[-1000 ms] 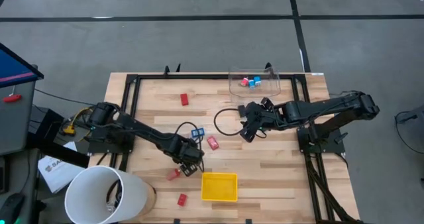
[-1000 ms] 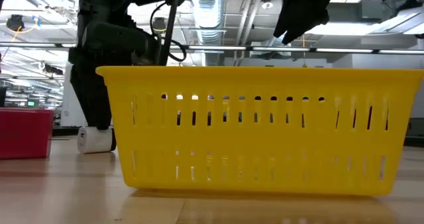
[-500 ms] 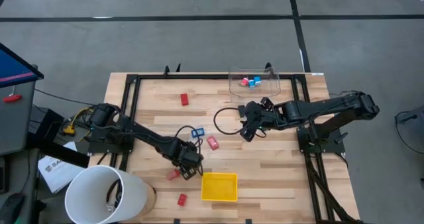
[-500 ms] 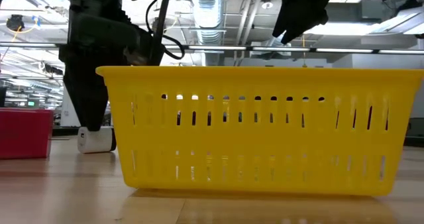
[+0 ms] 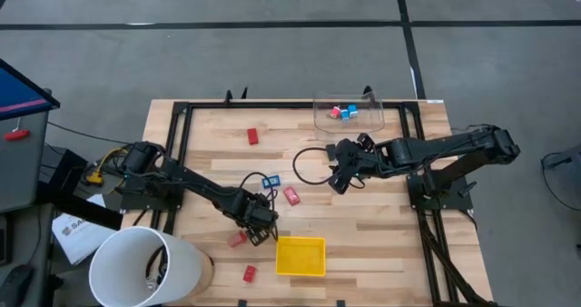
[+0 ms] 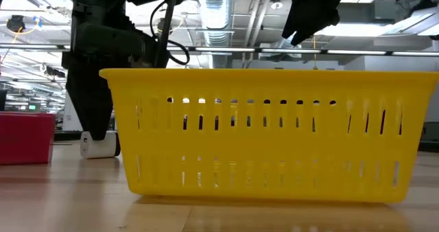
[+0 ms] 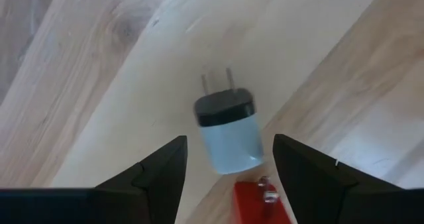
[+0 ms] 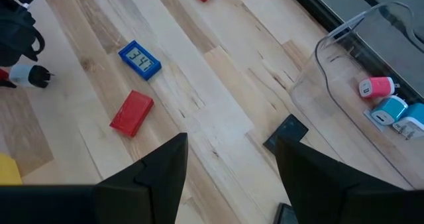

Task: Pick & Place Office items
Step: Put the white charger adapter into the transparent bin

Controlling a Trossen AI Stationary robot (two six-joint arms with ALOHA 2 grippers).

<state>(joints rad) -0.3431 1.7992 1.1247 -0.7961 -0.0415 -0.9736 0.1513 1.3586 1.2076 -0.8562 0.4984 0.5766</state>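
Observation:
My left gripper [image 5: 259, 223] is open near the table's near edge, left of the yellow tray [image 5: 300, 255]. In its wrist view the fingers stand on either side of a pale blue charger plug [image 7: 226, 136] with a black cap and two prongs. The plug lies flat on the wood, and a red piece [image 7: 262, 201] lies just beside it. My right gripper [image 5: 339, 178] is open and raised over the table's middle. Below it lie a blue-and-white piece [image 8: 140, 58] and a red block [image 8: 131, 112]. More red pieces [image 5: 252, 136] [image 5: 249, 272] lie scattered about.
A clear plastic box [image 5: 349, 112] at the far edge holds pink and blue chargers [image 8: 391, 109]. A small black piece [image 8: 285, 132] lies near it. A white bucket [image 5: 150, 266] stands off the near left corner. A black cable [image 5: 304, 166] loops beside the right gripper.
My left gripper has barely moved, staying low over the charger plug. The right arm has kept still.

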